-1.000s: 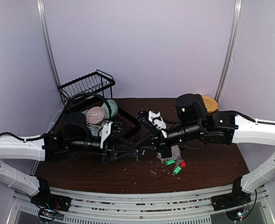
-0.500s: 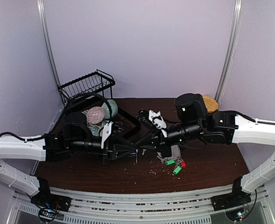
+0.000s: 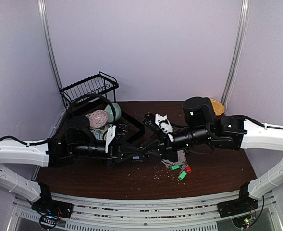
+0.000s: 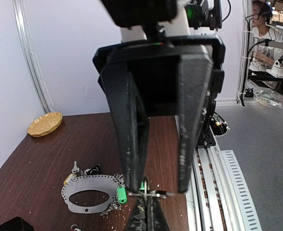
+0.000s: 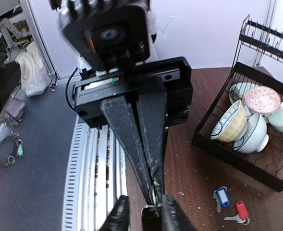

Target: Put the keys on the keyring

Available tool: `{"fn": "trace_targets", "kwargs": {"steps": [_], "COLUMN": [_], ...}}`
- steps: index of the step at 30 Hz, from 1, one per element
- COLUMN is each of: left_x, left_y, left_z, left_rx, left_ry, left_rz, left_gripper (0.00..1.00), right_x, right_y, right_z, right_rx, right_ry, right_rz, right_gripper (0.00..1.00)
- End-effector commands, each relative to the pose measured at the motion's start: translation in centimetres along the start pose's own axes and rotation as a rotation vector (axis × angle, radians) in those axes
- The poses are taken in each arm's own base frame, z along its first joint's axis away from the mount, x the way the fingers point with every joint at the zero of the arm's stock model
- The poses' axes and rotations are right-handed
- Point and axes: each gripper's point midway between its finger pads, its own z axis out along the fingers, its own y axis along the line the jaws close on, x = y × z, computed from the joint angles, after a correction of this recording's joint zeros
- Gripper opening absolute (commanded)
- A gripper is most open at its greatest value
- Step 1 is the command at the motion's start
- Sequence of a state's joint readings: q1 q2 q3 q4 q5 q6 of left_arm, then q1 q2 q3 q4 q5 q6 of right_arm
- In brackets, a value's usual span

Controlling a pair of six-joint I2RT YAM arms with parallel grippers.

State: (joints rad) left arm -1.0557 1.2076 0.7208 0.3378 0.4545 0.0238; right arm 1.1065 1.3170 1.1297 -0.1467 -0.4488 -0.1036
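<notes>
my left gripper is pinched tight on what looks like a small silver key, over the middle of the table. my right gripper has its fingers apart on either side of that pinch. the keyring lies flat right of centre, on the near side, with a green tag at its rim. the key looks light, stiff and slick, so i'd grip its head and leave the hole free. the ring seems rigid and heavier; i'd take its rim.
</notes>
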Motion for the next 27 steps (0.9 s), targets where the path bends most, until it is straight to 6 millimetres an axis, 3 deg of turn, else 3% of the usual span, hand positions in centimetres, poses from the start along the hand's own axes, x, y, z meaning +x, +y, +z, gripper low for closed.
{"fn": "trace_targets", "kwargs": {"steps": [1, 5, 11, 15, 27], "left_x": [-3.5, -4.1, -5.4, -6.8, -8.1], "left_y": [0.3, -0.3, -2.3, -3.9, -3.8], "left_z": [-1.0, -2.0, -2.4, -2.9, -2.3], "left_rx": [-0.040, -0.050, -0.072, -0.098, -0.114], "left_ry": [-0.156, -0.203, -0.250, -0.291, -0.323], "left_rz": [0.047, 0.093, 0.260, 0.400, 0.409], "left_gripper": [0.00, 0.00, 0.00, 0.00, 0.00], "right_x": [-1.5, -2.7, -4.2, -5.4, -6.2], "right_y": [0.5, 2.5, 2.6, 3.9, 6.6], "right_z": [-1.9, -4.0, -5.0, -5.3, -5.3], "right_rx": [0.004, -0.082, -0.079, -0.151, -0.246], "right_ry": [-0.087, -0.216, -0.297, -0.327, -0.377], "right_rz": [-0.018, -0.055, -0.039, -0.050, -0.116], "right_gripper": [0.34, 0.41, 0.34, 0.29, 0.22]}}
